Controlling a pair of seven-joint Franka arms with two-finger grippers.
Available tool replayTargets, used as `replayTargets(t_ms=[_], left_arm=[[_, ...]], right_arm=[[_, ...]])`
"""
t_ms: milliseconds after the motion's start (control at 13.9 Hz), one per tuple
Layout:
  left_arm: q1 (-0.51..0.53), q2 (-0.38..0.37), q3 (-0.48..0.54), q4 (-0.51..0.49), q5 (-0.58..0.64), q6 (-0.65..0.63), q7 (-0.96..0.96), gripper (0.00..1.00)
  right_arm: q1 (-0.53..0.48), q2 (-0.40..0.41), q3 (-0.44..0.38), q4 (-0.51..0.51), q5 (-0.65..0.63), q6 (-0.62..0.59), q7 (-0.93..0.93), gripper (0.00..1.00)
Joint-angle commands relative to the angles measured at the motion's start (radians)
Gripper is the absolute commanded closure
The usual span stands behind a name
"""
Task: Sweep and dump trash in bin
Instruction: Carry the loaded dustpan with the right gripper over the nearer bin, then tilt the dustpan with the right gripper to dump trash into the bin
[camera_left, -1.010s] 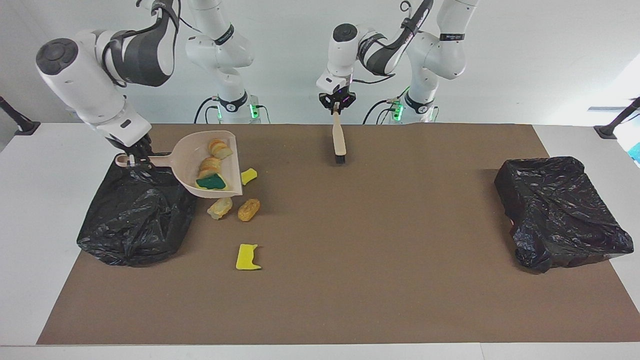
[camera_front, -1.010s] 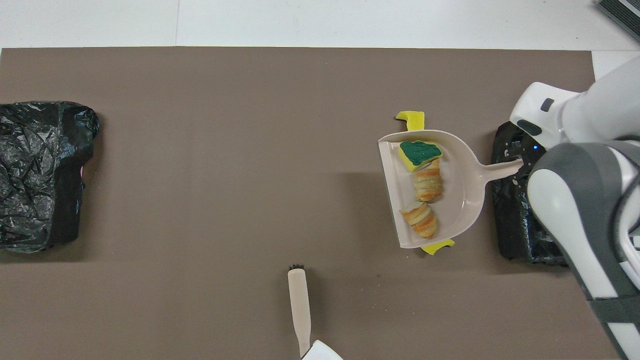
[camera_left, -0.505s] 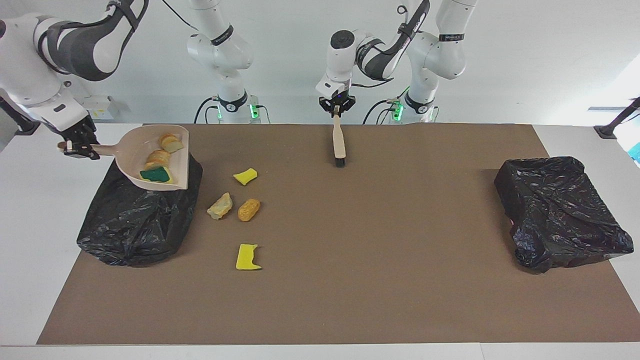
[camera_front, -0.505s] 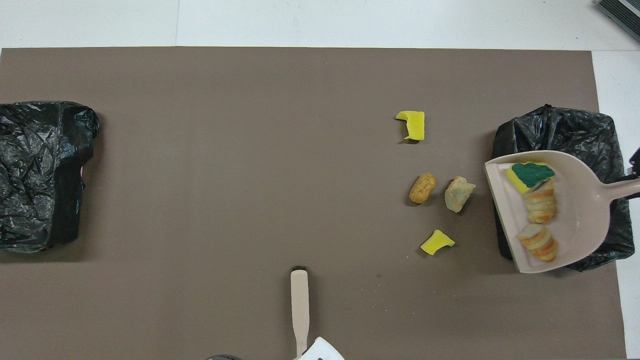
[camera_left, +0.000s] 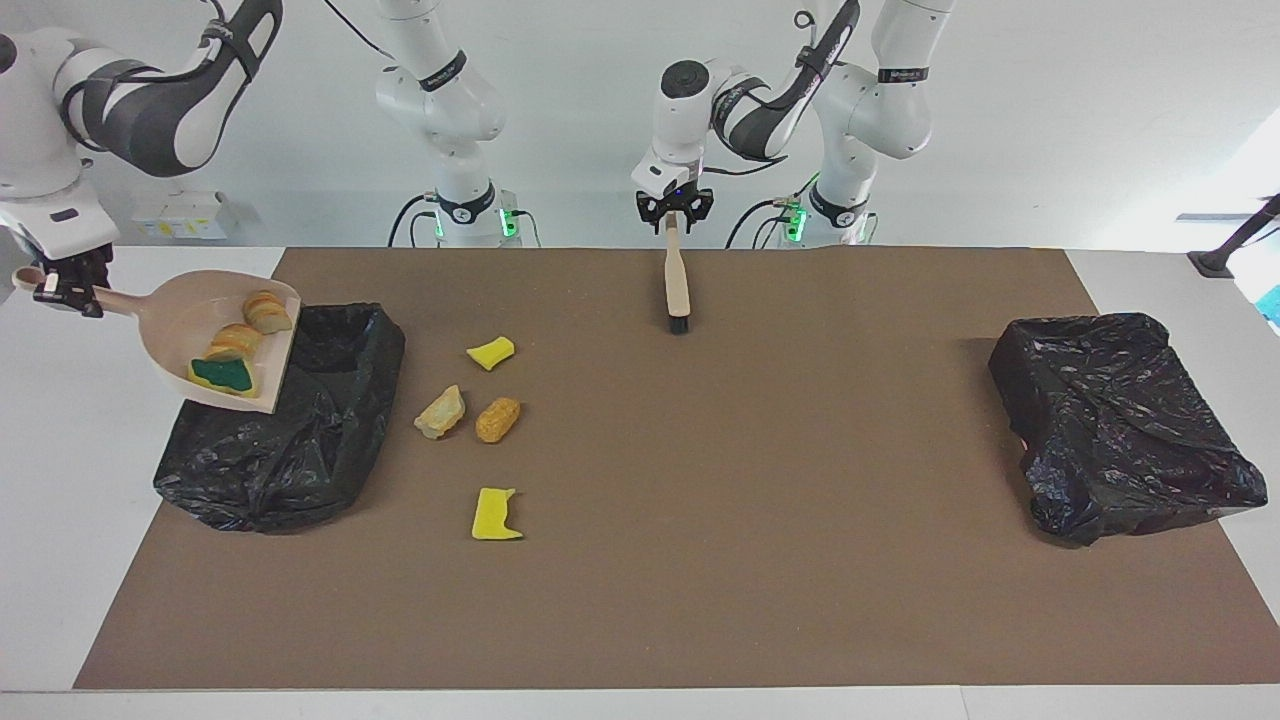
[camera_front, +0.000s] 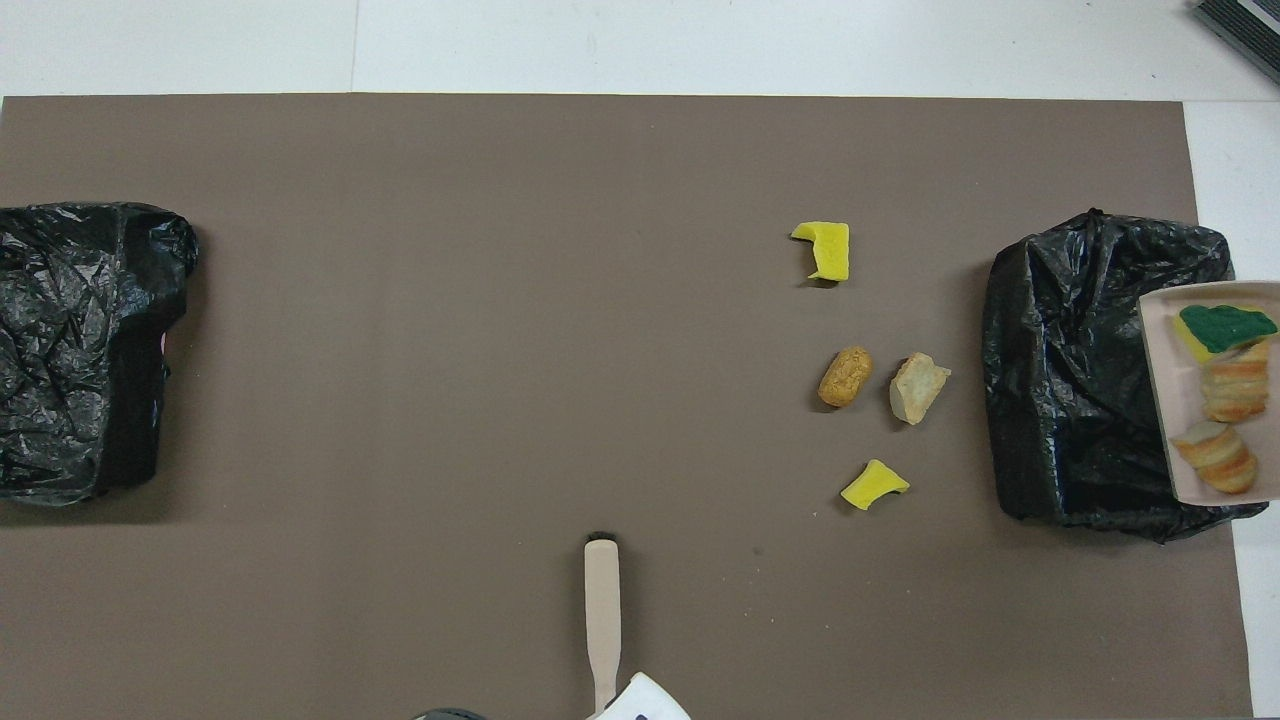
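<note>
My right gripper is shut on the handle of the beige dustpan and holds it, tilted, in the air over the outer edge of the black-bagged bin at the right arm's end. In the pan lie a yellow-and-green sponge and two bread lumps. On the mat beside that bin lie a yellow sponge piece, a pale lump, an orange lump and another yellow sponge piece. My left gripper is opening to let go of the beige brush, bristles down on the mat.
A second black-bagged bin stands at the left arm's end of the brown mat. In the overhead view the dustpan overlaps the nearby bin, and the brush sits near the robots' edge.
My right gripper has carried the loaded dustpan away from the scraps and over the bin toward the table's end. The four scraps it covered now show. The brush has barely moved.
</note>
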Motion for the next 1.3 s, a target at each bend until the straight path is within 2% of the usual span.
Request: replayTargets(t_ms=[0,217,433,577,794,1010,1227], left_arm=[[-0.019,-0.004,0.015,0.007,-0.006,-0.01,0.012,0.0],[0.006,-0.012,0.021,0.062,-0.005,-0.092,0.017,0.0],[0.134,-0.012,0.022,0.181,-0.005,-0.235,0.118,0.0],[0.228,-0.015,0.022,0.253,-0.005,-0.35,0.221,0.0],[0.367,-0.016,0.027,0.349,-0.005,-0.476,0.354,0.0],[0.493,-0.01,0.027,0.43,-0.005,-0.545,0.482,0.0],[0.582,-0.01,0.027,0.479,-0.002,-0.568,0.502,0.0]], right_arm=[[0.035,-0.063,0.007,-0.096,-0.103,0.014,0.197,1.0],[0.07,-0.077,0.013,-0.141,-0.225,0.008,0.358,1.0],[0.089,-0.074,0.018,-0.124,-0.308,-0.022,0.351,1.0],[0.089,-0.075,0.018,-0.115,-0.324,-0.026,0.316,1.0],[0.127,-0.08,0.019,-0.116,-0.344,-0.073,0.366,1.0],[0.181,-0.089,0.019,-0.118,-0.419,-0.148,0.447,1.0],[0.217,-0.126,0.021,-0.113,-0.509,-0.174,0.44,1.0]])
